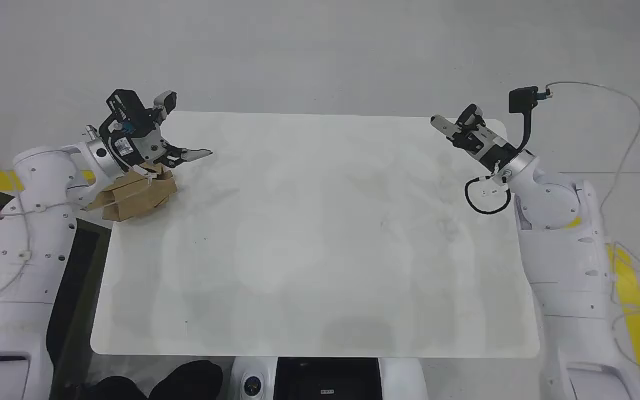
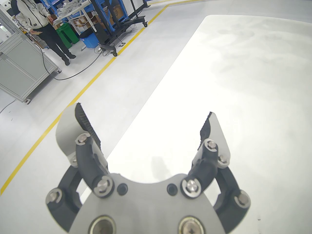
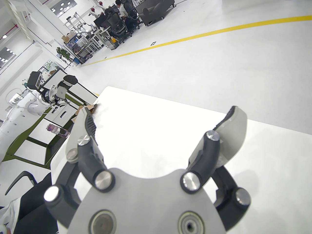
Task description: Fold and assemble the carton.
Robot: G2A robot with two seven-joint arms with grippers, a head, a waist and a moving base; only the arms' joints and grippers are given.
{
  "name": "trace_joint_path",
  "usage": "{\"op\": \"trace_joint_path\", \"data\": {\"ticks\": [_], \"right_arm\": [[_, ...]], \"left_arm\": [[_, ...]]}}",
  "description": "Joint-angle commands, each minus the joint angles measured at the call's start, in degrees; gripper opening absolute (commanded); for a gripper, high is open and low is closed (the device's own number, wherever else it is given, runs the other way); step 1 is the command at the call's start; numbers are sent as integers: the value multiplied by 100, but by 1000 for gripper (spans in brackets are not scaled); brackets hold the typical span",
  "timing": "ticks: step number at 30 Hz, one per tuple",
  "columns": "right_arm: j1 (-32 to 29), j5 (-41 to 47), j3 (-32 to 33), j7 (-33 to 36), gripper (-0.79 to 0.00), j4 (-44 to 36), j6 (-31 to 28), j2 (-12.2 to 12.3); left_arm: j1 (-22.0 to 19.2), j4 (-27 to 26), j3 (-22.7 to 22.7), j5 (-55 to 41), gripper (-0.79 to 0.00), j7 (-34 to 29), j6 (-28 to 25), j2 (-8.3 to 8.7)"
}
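Note:
The brown cardboard carton (image 1: 135, 192) lies partly folded at the far left edge of the white table (image 1: 320, 260). My left gripper (image 1: 182, 127) hangs just beyond it over the table's far left corner, open and holding nothing. In the left wrist view the left gripper (image 2: 143, 120) spreads wide above bare table (image 2: 231, 79). My right gripper (image 1: 452, 118) sits at the far right corner, open and holding nothing. In the right wrist view the right gripper (image 3: 159, 115) faces across the table, where a sliver of the carton (image 3: 92, 107) shows at the opposite edge.
A dark frame (image 1: 80, 290) runs along the table's left side. A small bottle (image 3: 57, 130) stands on a lower surface beyond that edge. The other arm (image 3: 52, 93) rises above the carton's corner. Open floor surrounds the table's far side.

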Motion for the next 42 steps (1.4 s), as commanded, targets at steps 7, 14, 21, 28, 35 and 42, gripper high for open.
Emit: {"op": "trace_joint_path", "data": {"ticks": [7, 14, 21, 28, 35, 42], "right_arm": [[0, 0, 0, 0, -1, 0, 0, 0], [0, 0, 0, 0, 0, 0, 0, 0], [0, 0, 0, 0, 0, 0, 0, 0], [0, 0, 0, 0, 0, 0, 0, 0], [0, 0, 0, 0, 0, 0, 0, 0], [0, 0, 0, 0, 0, 0, 0, 0]], "left_arm": [[0, 0, 0, 0, -1, 0, 0, 0], [0, 0, 0, 0, -1, 0, 0, 0], [247, -87, -164, -346, 0, -242, 102, 19], [268, 266, -549, -1137, 0, -683, -223, 79], [50, 1022, -696, -2354, 0, -1551, -478, 83], [-280, 1834, -549, -4202, 0, -2893, -478, 40]]}}
